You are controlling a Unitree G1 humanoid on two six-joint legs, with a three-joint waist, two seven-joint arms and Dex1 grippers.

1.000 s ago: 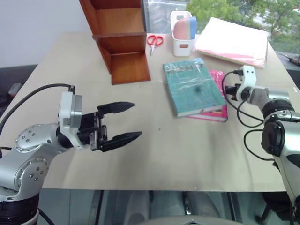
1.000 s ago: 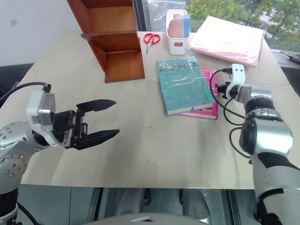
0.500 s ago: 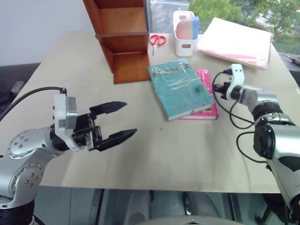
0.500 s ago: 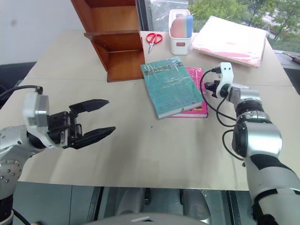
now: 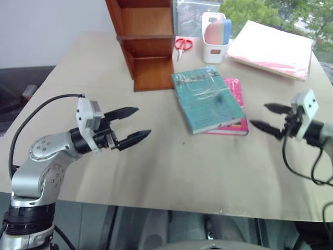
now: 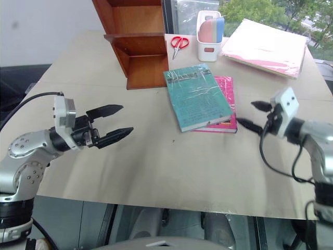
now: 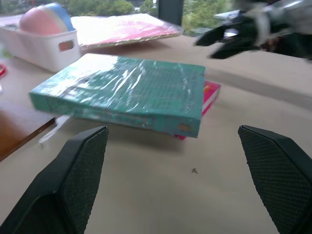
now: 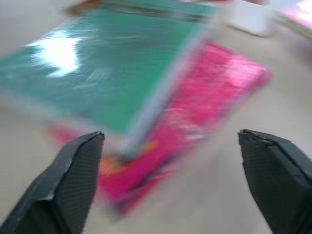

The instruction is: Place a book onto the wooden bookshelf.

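book (image 5: 206,97) flat on table, between both spread grippers

The teal-green book (image 5: 206,98), grid-patterned and wrapped in glossy plastic, lay flat on the table, skewed and partly overlapping a magenta-pink book (image 5: 237,107), just beside the base of the upright reddish-brown wooden bookshelf (image 5: 146,44) with open compartments.

No legible text, label, brand, number or sign found. Faint dark marks along the top edge of the book (image 5: 207,99) cover, too small to read.
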